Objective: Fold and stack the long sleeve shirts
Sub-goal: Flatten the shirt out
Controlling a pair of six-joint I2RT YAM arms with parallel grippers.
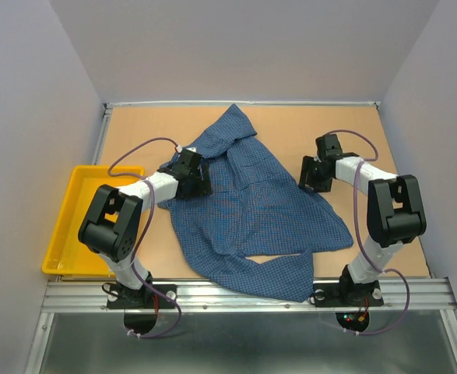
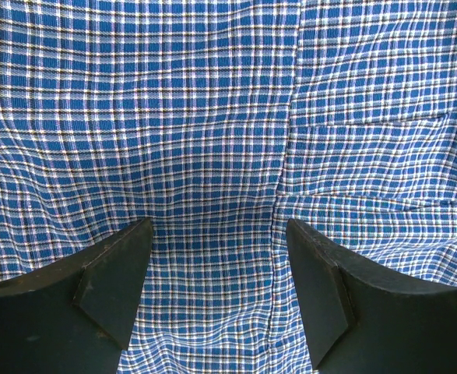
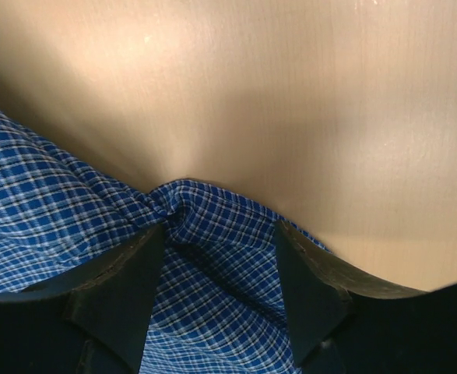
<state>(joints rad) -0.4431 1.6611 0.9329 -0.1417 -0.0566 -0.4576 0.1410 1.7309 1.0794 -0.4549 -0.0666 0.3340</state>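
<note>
Blue checked cotton shirt (image 1: 251, 210) lay crumpled on the tan counter (image 1: 368, 132); my left claw (image 2: 218, 234) and right claw (image 3: 220, 234) stood open, the right straddling a bunched edge I feared a shallow pinch would drop.

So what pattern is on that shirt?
The shirt is a fine blue check with white and dark lines, clearest in the left wrist view.
</note>
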